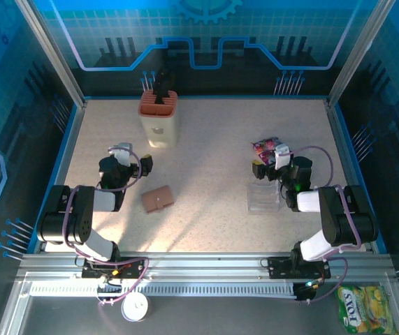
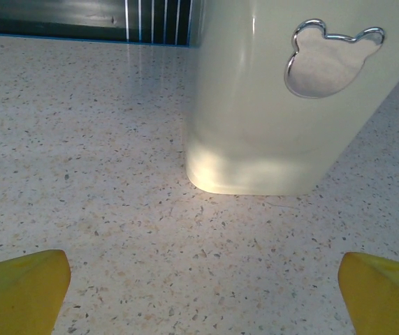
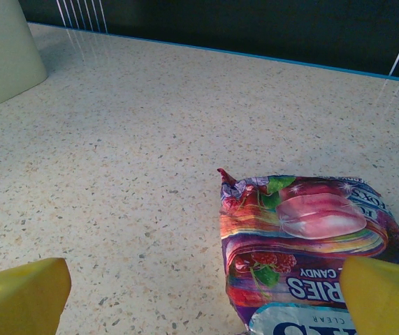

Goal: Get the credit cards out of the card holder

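The card holder (image 1: pixel 158 199) is a small brown wallet lying closed on the speckled table, left of centre. The credit cards are hidden. My left gripper (image 1: pixel 132 158) hangs a little up and left of the card holder, apart from it. In the left wrist view this gripper (image 2: pixel 202 300) is open, its yellow fingertips (image 2: pixel 21 289) wide apart over bare table. My right gripper (image 1: pixel 267 160) is open at the right, beside a purple candy packet (image 1: pixel 265 146). In the right wrist view its fingertips (image 3: pixel 384 296) stand wide with nothing gripped, the packet (image 3: pixel 304 244) lying just ahead.
A cream container (image 1: pixel 158 118) with an orange top stands at the back left, close ahead in the left wrist view (image 2: pixel 276 105). A clear plastic tray (image 1: pixel 263 197) lies below my right gripper. Blue walls ring the table. A yellow snack bag (image 1: pixel 365 307) lies off the table, bottom right.
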`<state>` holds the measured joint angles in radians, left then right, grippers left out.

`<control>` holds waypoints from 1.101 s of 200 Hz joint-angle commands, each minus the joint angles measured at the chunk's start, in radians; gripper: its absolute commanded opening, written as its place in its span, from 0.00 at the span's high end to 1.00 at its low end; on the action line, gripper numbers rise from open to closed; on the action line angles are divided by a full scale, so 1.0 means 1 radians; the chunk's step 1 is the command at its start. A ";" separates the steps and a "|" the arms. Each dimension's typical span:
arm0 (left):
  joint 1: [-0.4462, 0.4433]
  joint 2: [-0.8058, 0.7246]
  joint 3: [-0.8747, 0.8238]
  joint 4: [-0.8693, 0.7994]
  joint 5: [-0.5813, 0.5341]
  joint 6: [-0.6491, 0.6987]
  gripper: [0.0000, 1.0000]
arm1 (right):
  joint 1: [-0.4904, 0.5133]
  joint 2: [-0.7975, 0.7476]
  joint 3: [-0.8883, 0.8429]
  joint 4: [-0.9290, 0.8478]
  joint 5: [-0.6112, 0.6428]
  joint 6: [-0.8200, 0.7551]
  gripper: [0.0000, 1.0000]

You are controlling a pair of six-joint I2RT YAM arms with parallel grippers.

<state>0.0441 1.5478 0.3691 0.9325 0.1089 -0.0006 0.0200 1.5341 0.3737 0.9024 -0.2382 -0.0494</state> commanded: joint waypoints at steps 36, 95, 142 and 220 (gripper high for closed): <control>-0.004 -0.106 0.020 -0.112 -0.078 -0.016 0.01 | -0.005 -0.113 -0.003 -0.061 0.083 0.020 0.00; -0.021 -0.293 0.136 -0.488 -0.166 -0.114 0.01 | 0.012 -0.311 0.094 -0.479 0.155 0.072 0.00; -0.021 -0.439 0.241 -0.775 -0.121 -0.283 0.01 | 0.028 -0.463 0.156 -0.868 0.218 0.165 0.12; -0.020 -0.490 0.565 -1.305 -0.061 -0.321 0.01 | 0.028 -0.508 0.227 -1.245 0.273 0.331 0.42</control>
<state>0.0269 1.0824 0.8555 -0.1604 -0.0006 -0.2928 0.0345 1.0203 0.5529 -0.1791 0.0120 0.2211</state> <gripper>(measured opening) 0.992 0.622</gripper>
